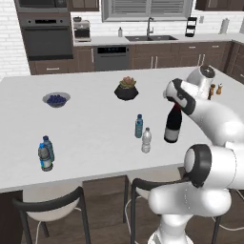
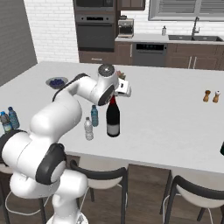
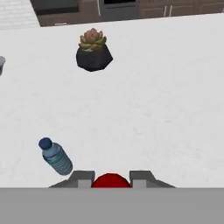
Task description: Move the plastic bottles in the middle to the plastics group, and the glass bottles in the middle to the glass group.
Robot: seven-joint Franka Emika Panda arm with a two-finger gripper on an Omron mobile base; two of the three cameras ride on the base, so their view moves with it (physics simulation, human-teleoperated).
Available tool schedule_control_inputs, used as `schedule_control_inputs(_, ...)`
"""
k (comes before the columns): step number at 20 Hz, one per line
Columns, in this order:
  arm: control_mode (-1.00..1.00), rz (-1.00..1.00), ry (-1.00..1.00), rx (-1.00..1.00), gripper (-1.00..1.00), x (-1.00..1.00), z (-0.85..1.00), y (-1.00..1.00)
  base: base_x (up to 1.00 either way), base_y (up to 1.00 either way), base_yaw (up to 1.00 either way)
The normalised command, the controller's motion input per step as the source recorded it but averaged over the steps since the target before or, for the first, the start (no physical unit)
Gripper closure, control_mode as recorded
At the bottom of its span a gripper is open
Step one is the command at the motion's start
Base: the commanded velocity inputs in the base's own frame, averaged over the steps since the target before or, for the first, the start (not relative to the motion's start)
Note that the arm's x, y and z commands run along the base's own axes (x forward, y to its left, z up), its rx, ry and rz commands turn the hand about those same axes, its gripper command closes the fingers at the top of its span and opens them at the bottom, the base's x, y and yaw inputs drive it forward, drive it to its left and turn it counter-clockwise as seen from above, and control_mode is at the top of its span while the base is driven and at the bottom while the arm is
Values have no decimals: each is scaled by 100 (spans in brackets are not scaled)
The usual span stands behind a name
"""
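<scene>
**Claw clamped on the black bottle's neck**

Going left to right in the left base view: far off to the claw's left, near the front edge of the counter [image 1: 95,157], stand the dark grey bottle [image 1: 44,157] and its blue buddy [image 1: 48,147], touching or nearly so. Further back on that side is a bowl of blueberries [image 1: 56,99]. Closer in, down and left of the claw, the blue-capped water bottle [image 1: 138,126] and the white-capped one [image 1: 146,140] stand upright just beside each other. Behind them, left of the claw, there's a potted succulent [image 1: 127,89].

The claw [image 1: 174,101] itself sits right on top of the black bottle [image 1: 172,125], fingers pinched nearly closed around the red-capped neck, bottle upright. Off to its right, salt and pepper shakers [image 1: 215,90].
</scene>
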Motion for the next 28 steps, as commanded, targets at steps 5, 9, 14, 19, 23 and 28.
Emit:
schedule_control_inputs(5,-100,-12,0,1,100,-63,40,-100,0,0,0)
schedule_control_inputs(9,-100,-20,0,0,100,-36,5,-100,0,0,0)
schedule_control_inputs(14,-100,-24,-1,0,100,-18,0,-100,0,0,0)
schedule_control_inputs(19,-100,-27,0,0,100,0,6,-100,0,0,0)
schedule_control_inputs(23,-100,-28,0,0,100,0,19,-100,0,0,0)
schedule_control_inputs(28,-100,-27,0,0,100,0,22,-90,0,0,0)
